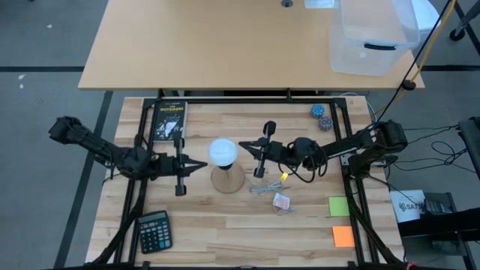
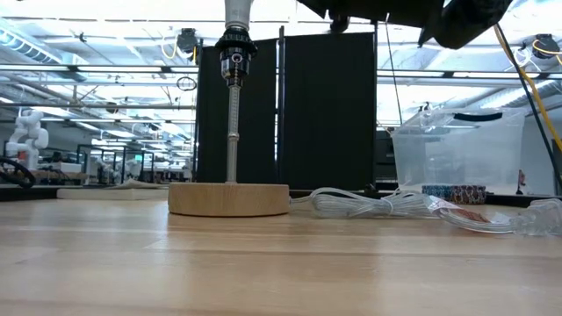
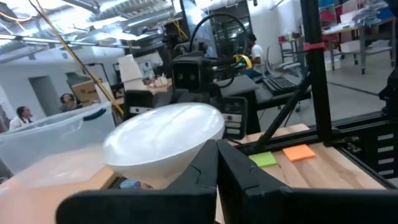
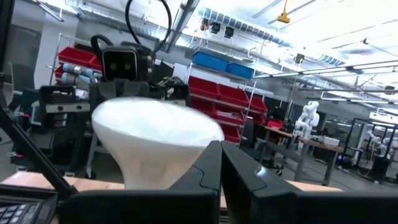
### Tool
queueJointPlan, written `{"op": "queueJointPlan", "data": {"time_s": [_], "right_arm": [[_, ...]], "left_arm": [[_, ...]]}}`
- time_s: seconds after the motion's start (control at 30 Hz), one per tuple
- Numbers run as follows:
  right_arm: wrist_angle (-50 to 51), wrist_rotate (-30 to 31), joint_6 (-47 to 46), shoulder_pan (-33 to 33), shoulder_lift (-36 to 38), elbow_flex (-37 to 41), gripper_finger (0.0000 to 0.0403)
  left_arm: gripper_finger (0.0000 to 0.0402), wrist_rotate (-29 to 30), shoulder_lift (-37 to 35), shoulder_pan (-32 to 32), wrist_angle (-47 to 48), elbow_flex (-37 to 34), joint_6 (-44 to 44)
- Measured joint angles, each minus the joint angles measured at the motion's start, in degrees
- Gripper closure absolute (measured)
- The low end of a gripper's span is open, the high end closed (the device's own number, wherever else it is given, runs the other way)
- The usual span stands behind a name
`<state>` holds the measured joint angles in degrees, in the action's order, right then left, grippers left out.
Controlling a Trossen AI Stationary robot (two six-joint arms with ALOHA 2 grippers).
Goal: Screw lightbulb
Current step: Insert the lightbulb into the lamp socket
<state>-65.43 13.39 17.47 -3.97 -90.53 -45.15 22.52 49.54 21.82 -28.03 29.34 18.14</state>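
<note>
The white lightbulb (image 1: pixel 223 152) stands base down in the black socket (image 2: pixel 235 53) on top of the wooden stand (image 1: pixel 227 180), whose round base (image 2: pixel 228 198) rests on the table. My left gripper (image 1: pixel 205 165) is shut, level, its tip just left of the bulb. My right gripper (image 1: pixel 241 145) is shut too, its tip at the bulb's right side. In each wrist view the frosted dome (image 3: pixel 165 140) (image 4: pixel 155 140) fills the space right beyond the shut fingers (image 3: pixel 217 158) (image 4: pixel 221 158). My left gripper points level at the bulb's left side with shut fingers; whether the tip touches the dome I cannot tell. My right gripper points level at the bulb's right side (image 1: pixel 237 148) with shut fingers; whether it touches I cannot tell either.
A calculator (image 1: pixel 154 231) lies near left, a dark book (image 1: pixel 169 120) far left. A white cord (image 2: pixel 369 204) and a crumpled clear wrapper (image 1: pixel 281 201) lie right of the stand. Green (image 1: pixel 339 206) and orange (image 1: pixel 343 236) notes lie near right. A clear bin (image 1: pixel 375 37) sits beyond.
</note>
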Motion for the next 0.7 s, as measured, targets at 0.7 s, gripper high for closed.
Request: {"op": "queueJointPlan", "data": {"time_s": [0.7], "right_arm": [[4.0,-0.2,0.7,0.0,0.1,-2.7,0.0403]], "left_arm": [[0.0402,-0.6,0.0,-3.8,0.3,0.0,-4.4]]}}
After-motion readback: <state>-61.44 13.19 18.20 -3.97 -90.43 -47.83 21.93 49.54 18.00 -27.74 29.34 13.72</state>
